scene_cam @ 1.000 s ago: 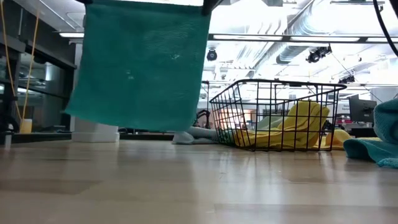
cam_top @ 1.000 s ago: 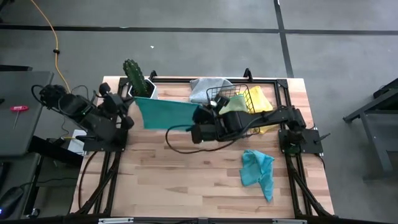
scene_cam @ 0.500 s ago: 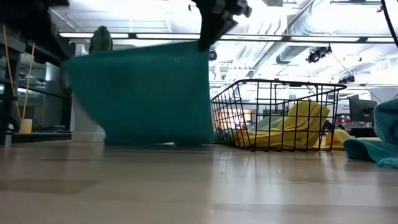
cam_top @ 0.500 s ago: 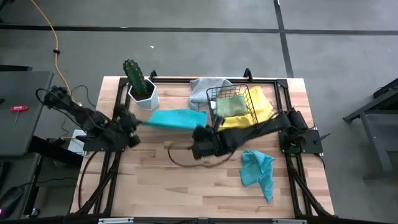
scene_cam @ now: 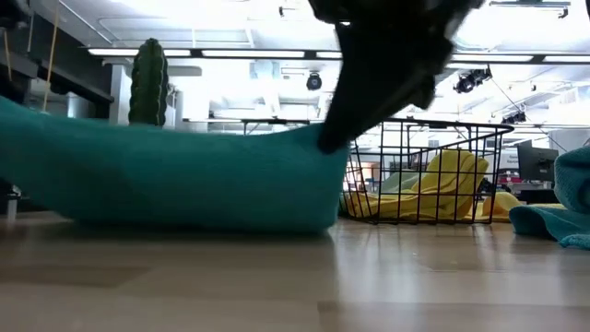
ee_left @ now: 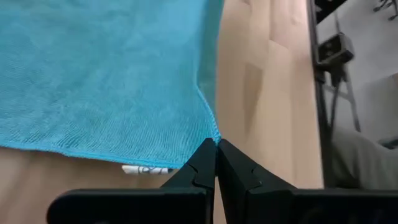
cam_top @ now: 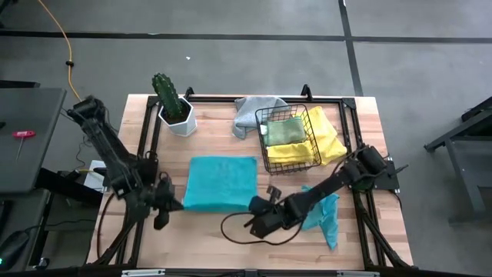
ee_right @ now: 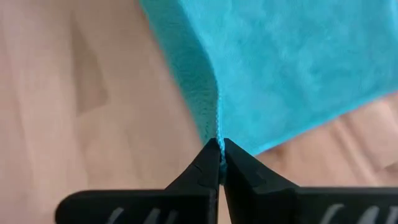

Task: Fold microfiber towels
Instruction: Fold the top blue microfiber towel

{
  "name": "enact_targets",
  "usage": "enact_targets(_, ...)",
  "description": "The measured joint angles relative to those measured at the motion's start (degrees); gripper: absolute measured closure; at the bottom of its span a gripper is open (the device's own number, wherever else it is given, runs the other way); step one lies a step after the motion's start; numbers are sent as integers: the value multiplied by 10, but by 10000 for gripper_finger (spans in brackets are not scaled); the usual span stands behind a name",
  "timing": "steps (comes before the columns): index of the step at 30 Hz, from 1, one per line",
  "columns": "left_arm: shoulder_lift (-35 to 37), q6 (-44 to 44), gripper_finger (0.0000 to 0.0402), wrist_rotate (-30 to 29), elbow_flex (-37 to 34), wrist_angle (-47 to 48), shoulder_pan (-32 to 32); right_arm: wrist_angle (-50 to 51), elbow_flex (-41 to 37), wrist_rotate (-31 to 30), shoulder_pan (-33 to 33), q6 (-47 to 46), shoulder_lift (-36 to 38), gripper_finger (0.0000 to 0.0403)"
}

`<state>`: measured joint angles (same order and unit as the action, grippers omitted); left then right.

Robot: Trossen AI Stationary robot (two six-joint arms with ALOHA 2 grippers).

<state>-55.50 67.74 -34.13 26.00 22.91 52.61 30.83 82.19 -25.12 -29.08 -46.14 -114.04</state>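
High view: teal towel (cam_top: 221, 181) spread flat, roughly square, mid-table on the wooden tabletop (cam_top: 192, 238). Left gripper (cam_top: 171, 206) pinches its near-left corner, right gripper (cam_top: 257, 211) its near-right corner. Black wire basket (cam_top: 288, 140) at far right holds a light green towel (cam_top: 284, 129) on top of a yellow towel (cam_top: 296, 151); another yellow towel (cam_top: 332, 140) sticks out to the right of the basket, grey towel (cam_top: 252, 111) crumpled just left of it. Second teal towel (cam_top: 323, 211) bunched at near right. Cactus (cam_top: 164, 91) in a white faceted pot (cam_top: 178, 121) at far left.

Low view: teal towel (scene_cam: 175, 180) sags onto the table, soft and fuzzy; basket (scene_cam: 433, 171) wire grid with yellow cloth inside.

Left wrist view: fingers (ee_left: 231, 171) clenched on the towel corner (ee_left: 211, 134), fine looped weave, stitched hem.

Right wrist view: fingers (ee_right: 205, 171) clamped on the folded towel edge (ee_right: 214, 121).
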Motion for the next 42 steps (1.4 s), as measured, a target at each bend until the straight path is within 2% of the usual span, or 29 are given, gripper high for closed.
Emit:
enact_targets(4,-99,67,401,-21,0,-74,52,-7,-11,15,-20,-23,0,403)
enact_targets(7,-170,102,401,-14,0,-139,69,-18,-11,47,-27,-36,0,403)
enact_targets(12,-230,116,401,-8,3,-218,82,-45,-10,116,-24,-50,0,403)
enact_targets(14,-226,112,401,-20,11,-194,82,-41,-2,114,-16,-41,0,403)
enact_targets(18,-190,114,401,-82,18,-100,70,-24,31,77,12,3,0,403)
enact_targets(23,-154,149,402,-175,18,49,32,16,48,36,56,31,0,403)
enact_targets(26,-155,180,401,-203,17,117,0,49,39,21,83,22,0,403)
enact_targets(31,-177,205,402,-245,17,155,-50,99,31,-35,114,-3,0,403)
enact_targets(33,-188,197,401,-249,17,156,-71,106,31,-46,123,-3,0,403)
enact_targets(42,-267,194,401,-222,17,161,-140,111,31,-22,146,-12,-11,403)
